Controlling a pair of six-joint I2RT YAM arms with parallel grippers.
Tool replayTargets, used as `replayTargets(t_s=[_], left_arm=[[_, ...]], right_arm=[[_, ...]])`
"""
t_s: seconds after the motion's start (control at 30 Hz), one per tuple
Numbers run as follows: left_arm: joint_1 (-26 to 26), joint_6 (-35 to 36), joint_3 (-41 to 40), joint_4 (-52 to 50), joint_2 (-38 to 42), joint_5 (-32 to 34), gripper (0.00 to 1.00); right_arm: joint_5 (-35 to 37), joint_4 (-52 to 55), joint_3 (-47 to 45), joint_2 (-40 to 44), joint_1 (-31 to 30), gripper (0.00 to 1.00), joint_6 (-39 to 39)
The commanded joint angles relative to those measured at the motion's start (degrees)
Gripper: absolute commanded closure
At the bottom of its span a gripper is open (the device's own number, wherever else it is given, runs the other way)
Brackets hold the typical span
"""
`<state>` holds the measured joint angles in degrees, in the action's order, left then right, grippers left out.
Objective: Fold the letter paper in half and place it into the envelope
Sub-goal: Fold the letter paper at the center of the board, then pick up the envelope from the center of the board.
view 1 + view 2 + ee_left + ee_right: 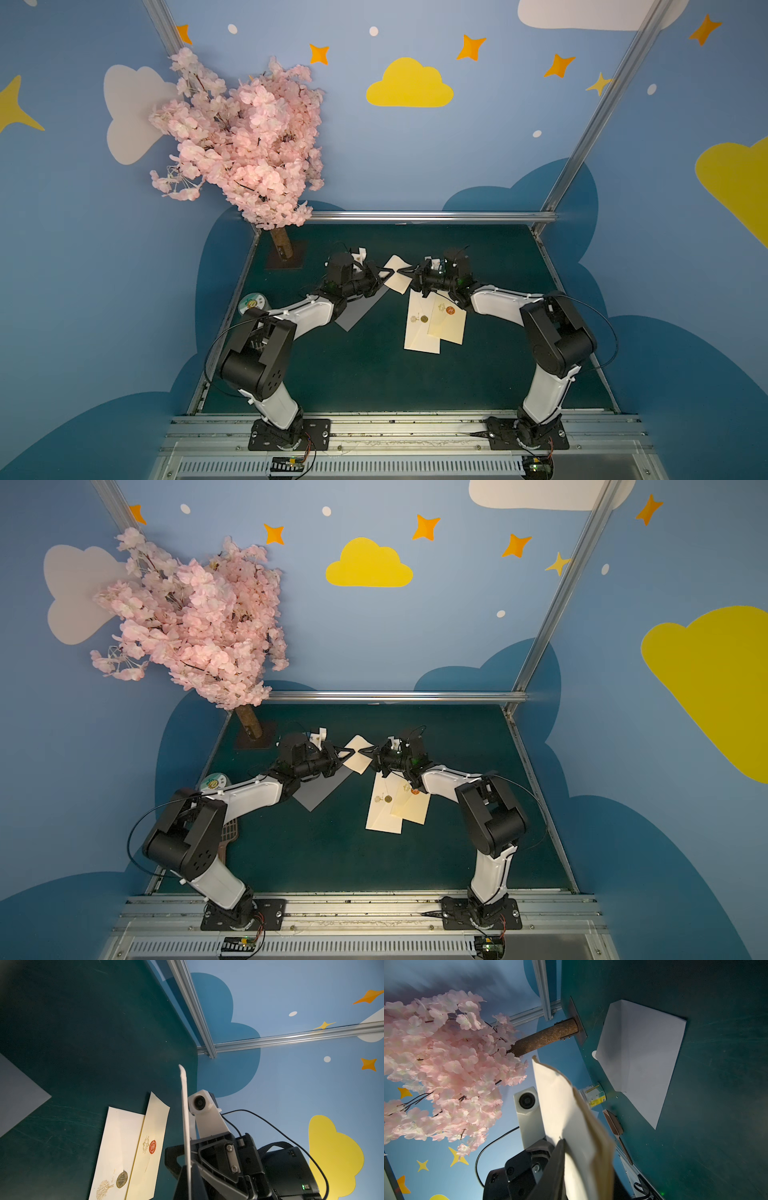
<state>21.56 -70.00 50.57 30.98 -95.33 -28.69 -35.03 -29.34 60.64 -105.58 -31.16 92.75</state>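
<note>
No text legible anywhere. Right envelope point(154, 1118): red round seal point(152, 1147) w/ gold monogram, gold script line point(146, 1144) beside it, too small to read. Left envelope point(116, 1136): dark round seal point(122, 1179) w/ gold lettering round the rim, unreadable, plus gold tree emblem point(103, 1188), no words. Jar point(593, 1096) at left edge of worktop point(716, 1105): yellow-green label, print blurred. No brands, nos. or signs made out elsewhere.

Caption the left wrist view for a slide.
Left claw pinches a cream paper edge-on, facing the right claw; two sealed envelopes overlap on the table.
</note>
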Motion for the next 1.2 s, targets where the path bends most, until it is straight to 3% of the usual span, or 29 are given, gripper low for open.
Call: replayTargets(t_s=[0.0, 0.07, 0.13, 0.2, 0.23, 0.37, 0.7, 0.97, 1.17], left_arm=[[0.3, 0.4, 1.0, 2.3, -1.3, -1.8, 0.97], [0.4, 0.3, 0.9, 2.6, -1.5, -2.0, 0.97], [0.4, 0.2, 0.9, 2.7, -1.8, -2.2, 0.97], [0.4, 0.7, 1.0, 2.6, -1.9, -2.6, 0.97], [0.2, 1.1, 1.3, 2.0, -1.9, -2.8, 0.92], [-1.2, 5.0, 3.7, -5.1, -1.3, -4.2, 0.51], [-6.7, 23.3, 8.8, -30.8, 0.0, -2.5, 0.01], [-9.9, 39.7, 12.4, -41.6, 0.2, 3.1, 0.01], [-11.6, 47.6, 16.2, -46.6, -0.8, 9.2, 0.00]], right_arm=[[-1.1, -1.1, 1.5, -1.0, 0.0, 0.76, -0.5], [-1.4, -1.3, 1.1, -0.9, 0.0, 0.83, -0.5], [-1.4, -1.8, 0.3, -0.7, 0.1, 0.97, -0.3], [-1.3, -2.2, -0.6, -0.4, 0.4, 1.00, -0.2], [-1.4, -2.1, -0.9, -0.1, 0.7, 1.00, -0.5], [-2.1, -0.1, -2.1, 1.8, 2.2, 1.00, -2.2], [-6.2, 6.9, -3.3, 5.6, 6.2, 1.00, -8.7], [-9.5, 12.0, -1.6, 6.2, 8.6, 1.00, -12.8], [-11.3, 12.0, -1.9, 5.8, 9.7, 1.00, -13.0]])
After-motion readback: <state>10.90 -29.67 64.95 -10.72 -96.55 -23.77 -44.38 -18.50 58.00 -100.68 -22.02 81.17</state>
